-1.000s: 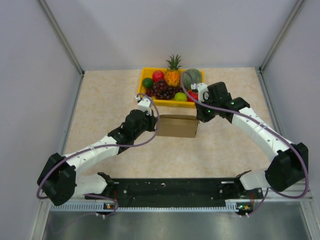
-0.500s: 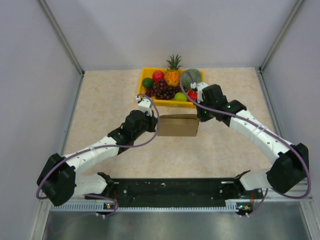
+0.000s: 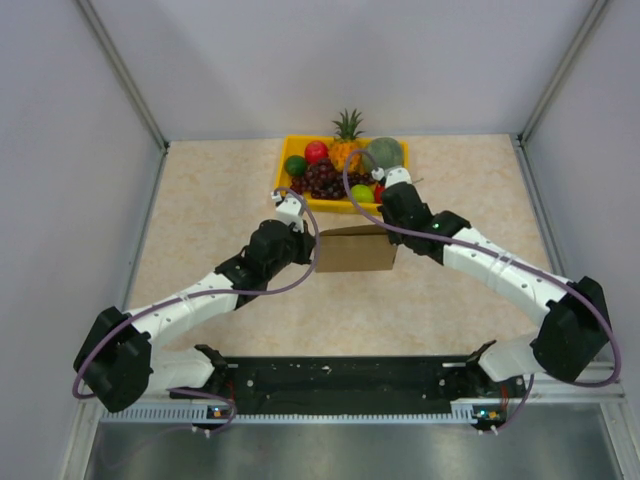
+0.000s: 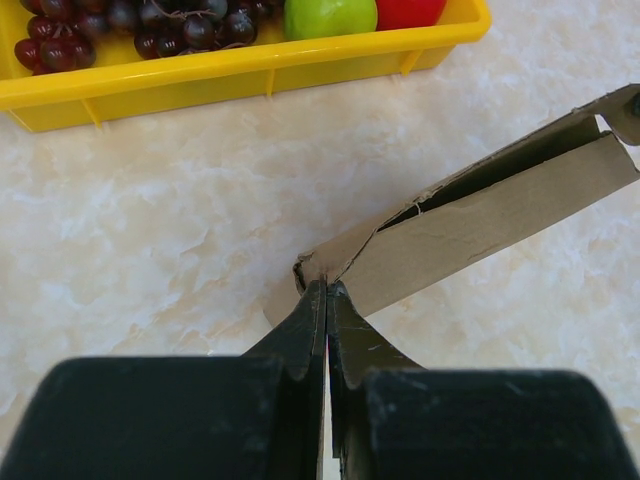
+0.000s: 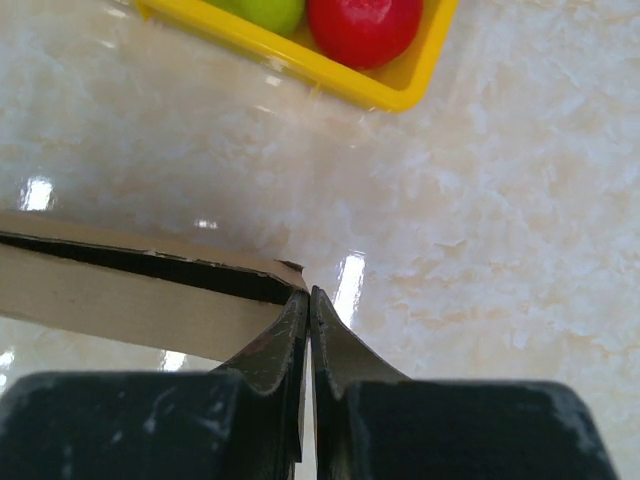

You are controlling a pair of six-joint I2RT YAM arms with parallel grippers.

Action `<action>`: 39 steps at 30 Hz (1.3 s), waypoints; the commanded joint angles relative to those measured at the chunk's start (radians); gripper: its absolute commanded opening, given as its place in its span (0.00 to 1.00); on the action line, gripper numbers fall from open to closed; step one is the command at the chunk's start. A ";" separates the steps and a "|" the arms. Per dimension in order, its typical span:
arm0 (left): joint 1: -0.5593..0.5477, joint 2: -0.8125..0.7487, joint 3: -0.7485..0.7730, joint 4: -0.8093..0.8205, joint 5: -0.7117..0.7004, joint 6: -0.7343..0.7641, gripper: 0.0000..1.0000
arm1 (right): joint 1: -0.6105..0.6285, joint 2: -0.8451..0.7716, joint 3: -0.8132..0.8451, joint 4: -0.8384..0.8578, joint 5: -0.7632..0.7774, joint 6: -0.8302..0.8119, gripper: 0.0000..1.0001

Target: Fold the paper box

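The paper box [image 3: 356, 250] is a brown cardboard carton, held off the marble table between both arms, in front of the yellow tray. My left gripper [image 3: 308, 246] is shut on the box's left corner; in the left wrist view its fingertips [image 4: 327, 292] pinch the cardboard edge [image 4: 480, 215]. My right gripper [image 3: 397, 238] is shut on the box's right corner; in the right wrist view the tips [image 5: 306, 296] clamp the corner of the box [image 5: 130, 295], whose top seam gapes slightly.
A yellow plastic tray [image 3: 335, 205] of fruit stands just behind the box, with pineapple, grapes, melon, apples. Its front wall shows in the left wrist view [image 4: 250, 75] and its corner in the right wrist view [image 5: 400, 90]. Enclosure walls stand left and right.
The right arm has turned its wrist, its fingertips staying almost in place. The box has stayed about level. The left arm has barely moved.
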 commanded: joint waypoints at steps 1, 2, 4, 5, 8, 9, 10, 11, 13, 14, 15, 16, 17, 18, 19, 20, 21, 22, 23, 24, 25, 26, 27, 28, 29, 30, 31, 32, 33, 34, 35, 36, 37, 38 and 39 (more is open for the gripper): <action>0.000 0.016 -0.033 -0.100 0.014 0.000 0.00 | 0.001 0.029 -0.012 0.015 0.147 0.092 0.00; -0.002 0.016 -0.033 -0.099 0.016 -0.003 0.00 | 0.001 0.037 -0.012 0.014 0.150 0.109 0.00; -0.002 0.022 -0.035 -0.094 0.019 -0.005 0.00 | 0.001 0.043 -0.015 0.012 0.152 0.128 0.00; 0.000 0.022 -0.036 -0.096 0.019 -0.008 0.00 | 0.004 0.046 -0.015 0.014 0.149 0.140 0.00; 0.000 0.023 -0.035 -0.093 0.022 -0.008 0.00 | 0.004 0.043 -0.028 0.014 0.135 0.170 0.00; -0.002 0.023 -0.035 -0.094 0.022 -0.008 0.00 | 0.004 0.038 -0.031 0.014 0.124 0.172 0.00; -0.002 0.023 -0.033 -0.094 0.022 -0.008 0.00 | 0.009 0.035 -0.037 0.012 0.125 0.174 0.00; -0.002 0.022 -0.032 -0.094 0.021 -0.006 0.00 | 0.018 0.037 -0.038 0.009 0.132 0.172 0.00; -0.002 0.023 -0.030 -0.097 0.024 -0.008 0.00 | 0.027 0.037 -0.038 -0.008 0.141 0.172 0.00; -0.002 0.023 -0.030 -0.096 0.024 -0.008 0.00 | 0.029 0.037 -0.043 -0.017 0.147 0.166 0.00; 0.000 0.023 -0.032 -0.096 0.022 -0.008 0.00 | 0.035 0.037 -0.049 -0.017 0.153 0.157 0.00; -0.002 0.022 -0.032 -0.094 0.024 -0.008 0.00 | 0.035 0.032 -0.066 -0.015 0.158 0.145 0.00; -0.002 0.022 -0.032 -0.096 0.024 -0.008 0.00 | 0.036 0.029 -0.077 -0.009 0.156 0.114 0.00; -0.002 0.022 -0.033 -0.096 0.021 -0.008 0.00 | 0.035 0.023 -0.086 0.004 0.156 0.103 0.00; -0.002 0.022 -0.035 -0.096 0.021 -0.008 0.00 | 0.035 0.015 -0.101 0.006 0.155 0.099 0.00; -0.002 0.020 -0.036 -0.097 0.019 -0.008 0.00 | 0.036 0.009 -0.109 0.009 0.145 0.094 0.00; -0.002 0.020 -0.039 -0.096 0.021 -0.009 0.00 | 0.036 0.003 -0.115 0.020 0.135 0.088 0.00; 0.000 0.019 -0.040 -0.096 0.019 -0.009 0.00 | 0.036 -0.002 -0.127 0.023 0.133 0.086 0.00; -0.002 0.019 -0.040 -0.094 0.019 -0.011 0.00 | 0.036 -0.009 -0.133 0.025 0.133 0.100 0.00; -0.002 0.020 -0.040 -0.094 0.021 -0.011 0.00 | 0.036 -0.008 -0.136 0.031 0.132 0.109 0.00; -0.002 0.023 -0.040 -0.093 0.021 -0.012 0.00 | 0.036 -0.005 -0.141 0.032 0.133 0.126 0.00; -0.002 0.025 -0.040 -0.091 0.022 -0.012 0.00 | 0.036 0.001 -0.141 0.032 0.132 0.164 0.00; 0.000 0.027 -0.040 -0.091 0.021 -0.015 0.00 | 0.038 0.004 -0.144 0.038 0.127 0.181 0.00; -0.002 0.030 -0.041 -0.088 0.021 -0.020 0.00 | 0.038 0.006 -0.156 0.060 0.130 0.203 0.00; 0.000 0.031 -0.043 -0.087 0.021 -0.023 0.00 | 0.039 0.001 -0.169 0.078 0.139 0.242 0.00; -0.002 0.031 -0.046 -0.084 0.021 -0.026 0.00 | 0.041 -0.015 -0.185 0.106 0.145 0.258 0.00; -0.002 0.027 -0.059 -0.062 0.021 -0.031 0.00 | 0.043 -0.025 -0.227 0.173 0.151 0.275 0.00; -0.002 0.022 -0.072 -0.036 0.019 -0.034 0.00 | 0.049 -0.035 -0.247 0.199 0.156 0.314 0.00; -0.002 0.019 -0.085 -0.016 0.018 -0.035 0.00 | 0.055 -0.051 -0.264 0.228 0.171 0.328 0.00; -0.002 0.014 -0.107 0.019 0.013 -0.032 0.00 | 0.067 -0.063 -0.309 0.260 0.187 0.336 0.00; -0.002 0.013 -0.115 0.028 0.010 -0.032 0.00 | 0.085 -0.077 -0.337 0.347 0.205 0.339 0.00; -0.002 0.011 -0.130 0.036 0.002 -0.031 0.00 | 0.095 -0.095 -0.386 0.379 0.233 0.341 0.00; -0.002 0.011 -0.136 0.050 0.001 -0.029 0.00 | 0.093 -0.101 -0.403 0.390 0.234 0.356 0.00; -0.002 0.011 -0.141 0.053 -0.002 -0.029 0.00 | 0.093 -0.107 -0.420 0.414 0.243 0.374 0.00; -0.002 0.013 -0.148 0.058 -0.007 -0.026 0.00 | 0.095 -0.118 -0.458 0.434 0.248 0.373 0.00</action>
